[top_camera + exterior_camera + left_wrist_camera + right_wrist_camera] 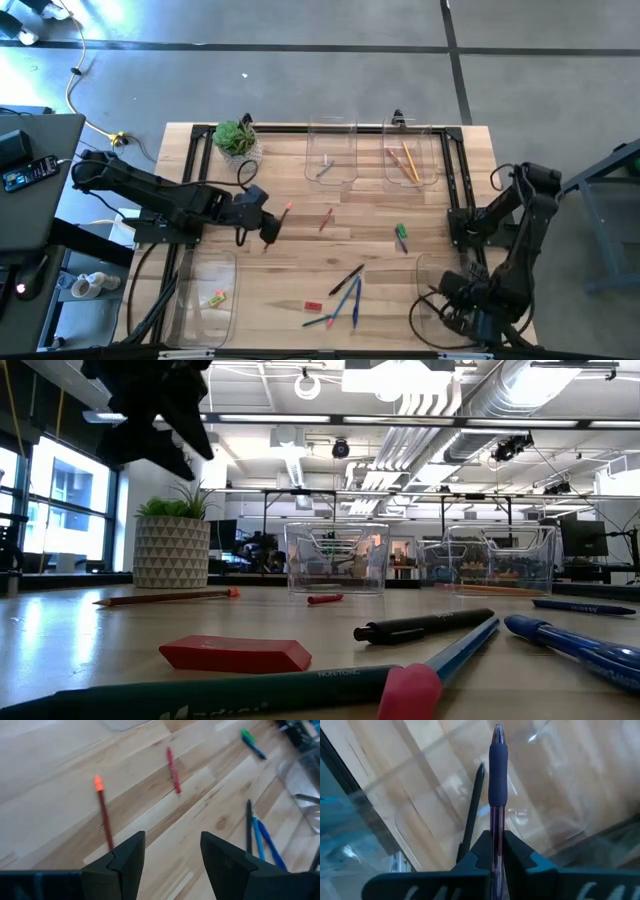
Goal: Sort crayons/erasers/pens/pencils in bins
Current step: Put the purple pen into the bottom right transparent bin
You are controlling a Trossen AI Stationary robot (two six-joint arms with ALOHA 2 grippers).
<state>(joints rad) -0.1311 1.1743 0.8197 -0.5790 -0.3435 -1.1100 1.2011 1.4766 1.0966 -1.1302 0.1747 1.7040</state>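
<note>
My left gripper (266,226) is open and empty above a red-brown pencil (102,810) with an orange end that lies on the table; its dark shape also shows in the low view (150,410). A red crayon (173,770) lies beyond it. My right gripper (447,298) is shut on a pen (498,765) with a dark blue grip, over the near right bin (424,270), where a black pen (472,805) lies. Several pens (345,285) and a red eraser (313,306) lie near the middle front. My right gripper pinches the pen's clear barrel (496,822) between its two fingers, just behind the dark blue grip sleeve. The pen lies along the fingers, and its tip (498,729) points away from the gripper. It is lifted clear above the bin's floor.
Two bins stand at the far edge: one (332,155) with a short stick, one (410,158) with pencils. The near left bin (205,290) holds erasers. A potted plant (236,138) stands at the far left. A green and a blue stick (401,237) lie right of centre.
</note>
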